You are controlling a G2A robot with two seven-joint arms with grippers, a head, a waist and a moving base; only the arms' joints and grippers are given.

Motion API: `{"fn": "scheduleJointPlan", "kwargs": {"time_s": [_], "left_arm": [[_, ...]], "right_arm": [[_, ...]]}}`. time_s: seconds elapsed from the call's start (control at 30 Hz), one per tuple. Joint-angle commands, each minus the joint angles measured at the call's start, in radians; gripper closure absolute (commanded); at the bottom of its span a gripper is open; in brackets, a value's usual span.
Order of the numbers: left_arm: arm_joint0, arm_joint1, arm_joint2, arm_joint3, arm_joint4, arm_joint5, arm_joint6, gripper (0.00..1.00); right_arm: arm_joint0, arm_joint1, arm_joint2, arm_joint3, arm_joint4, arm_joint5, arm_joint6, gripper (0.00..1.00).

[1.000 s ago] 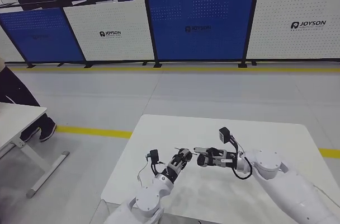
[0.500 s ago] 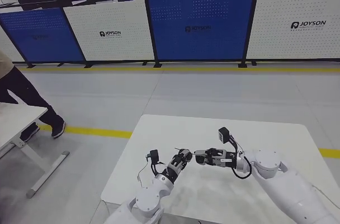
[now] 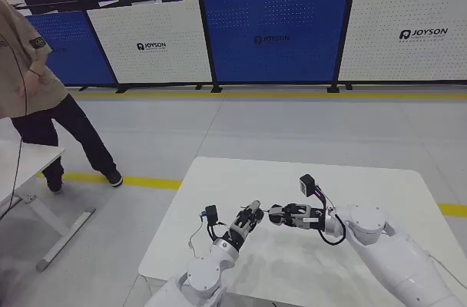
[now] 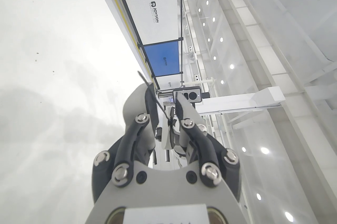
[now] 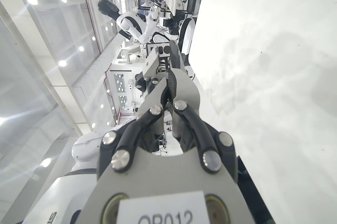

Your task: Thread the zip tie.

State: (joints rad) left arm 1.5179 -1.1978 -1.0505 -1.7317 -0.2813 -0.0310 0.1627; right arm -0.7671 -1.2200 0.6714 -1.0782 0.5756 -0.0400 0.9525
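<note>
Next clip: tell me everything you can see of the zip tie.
The zip tie is a thin, dark strap, held above the white table. Its free tip pokes past the fingertips of the left gripper. The strap slants through the gap between those open fingers, against one pad, towards the right gripper, whose shut tips seem to pinch it. Its head cannot be made out.

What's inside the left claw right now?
The black zip tie runs between the left claw's open fingers, tip poking out beyond. Its other end runs towards the right gripper's shut tips.
</note>
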Motion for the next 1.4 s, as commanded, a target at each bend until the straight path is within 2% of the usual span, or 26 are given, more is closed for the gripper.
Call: {"fn": "scheduleJointPlan", "kwargs": {"time_s": [0.0,0.43,0.6,0.8,1.13,1.37], "left_arm": [[0.0,0.0,0.0,0.0,0.0,0.0,0.0,0.0],[0.0,0.0,0.001,-0.001,0.0,-0.001,-0.004,0.0],[-0.002,0.0,-0.01,0.009,-0.001,-0.017,-0.047,0.0],[-0.002,-0.001,-0.017,0.016,0.033,-0.029,-0.034,0.0],[-0.002,-0.001,-0.017,0.016,0.033,-0.029,-0.034,0.0],[-0.007,-0.004,-0.016,0.029,0.043,-0.028,-0.057,0.0]], "right_arm": [[-0.003,-0.001,0.007,-0.001,0.0,-0.003,0.003,1.0],[-0.017,-0.001,0.016,-0.008,0.004,-0.011,-0.003,1.0],[-0.041,0.007,0.048,-0.015,0.007,-0.004,0.026,1.0],[-0.054,0.011,0.07,-0.014,-0.007,0.015,0.041,1.0],[-0.054,0.011,0.07,-0.014,-0.007,0.015,0.041,1.0],[-0.054,0.011,0.07,-0.014,-0.007,0.015,0.041,1.0]]}}
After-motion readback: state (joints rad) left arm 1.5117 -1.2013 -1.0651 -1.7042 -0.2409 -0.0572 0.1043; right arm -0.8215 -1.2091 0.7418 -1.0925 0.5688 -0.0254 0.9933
